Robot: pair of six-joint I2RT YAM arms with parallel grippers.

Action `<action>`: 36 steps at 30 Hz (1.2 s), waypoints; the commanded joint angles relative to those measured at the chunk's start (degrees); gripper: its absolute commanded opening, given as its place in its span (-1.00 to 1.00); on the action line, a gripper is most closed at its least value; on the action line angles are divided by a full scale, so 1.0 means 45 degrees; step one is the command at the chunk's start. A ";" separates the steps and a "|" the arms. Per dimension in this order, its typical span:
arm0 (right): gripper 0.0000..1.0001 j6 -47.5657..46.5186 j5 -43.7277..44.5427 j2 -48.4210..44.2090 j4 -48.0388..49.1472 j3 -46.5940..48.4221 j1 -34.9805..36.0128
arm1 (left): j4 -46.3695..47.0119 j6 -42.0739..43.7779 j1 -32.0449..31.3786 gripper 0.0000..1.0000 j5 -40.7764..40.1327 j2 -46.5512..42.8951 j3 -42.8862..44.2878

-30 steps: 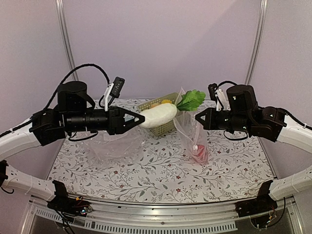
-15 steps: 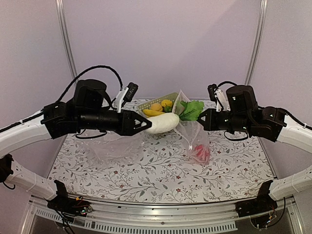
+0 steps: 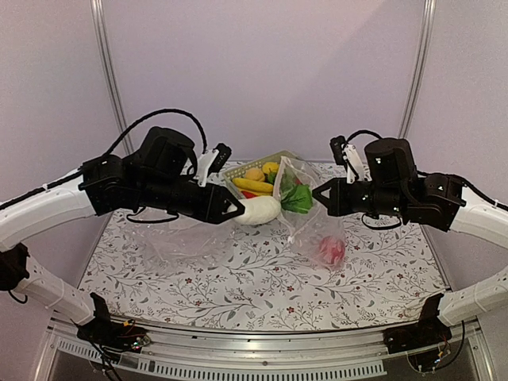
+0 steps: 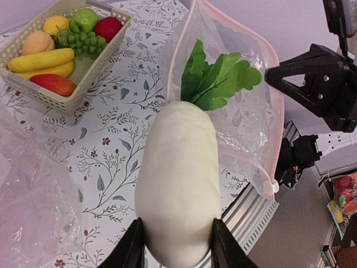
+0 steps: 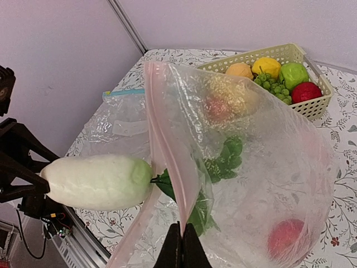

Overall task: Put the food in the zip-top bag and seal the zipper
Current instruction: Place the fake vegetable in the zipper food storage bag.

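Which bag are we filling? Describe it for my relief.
Above the floral-print table, a clear crinkly plastic bag hangs from the right pincer. Its pink mouth strip and the red fruit inside set it apart from the flat blue-striped clear bag left of it.

You've got two clear bags, the zip-top bag (image 5: pixel 262 162) and a blue-strip bag (image 5: pixel 120 125); one basket (image 4: pixel 97 67); one white radish (image 4: pixel 178 178); one grape bunch (image 4: pixel 81 40); one lemon (image 4: pixel 56 23).
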 commanded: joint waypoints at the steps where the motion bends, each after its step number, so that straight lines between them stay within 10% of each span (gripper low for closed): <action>1: -1.00 -0.0370 -0.0252 0.0351 0.0170 0.0407 0.0230 | -0.0757 -0.0096 -0.0163 -0.63 -0.0408 0.0224 0.0434; 36: -1.00 0.0737 -0.0673 0.2379 0.1091 0.0966 0.0657 | 0.1898 -0.1005 -0.0261 -0.69 0.1003 0.2989 0.1096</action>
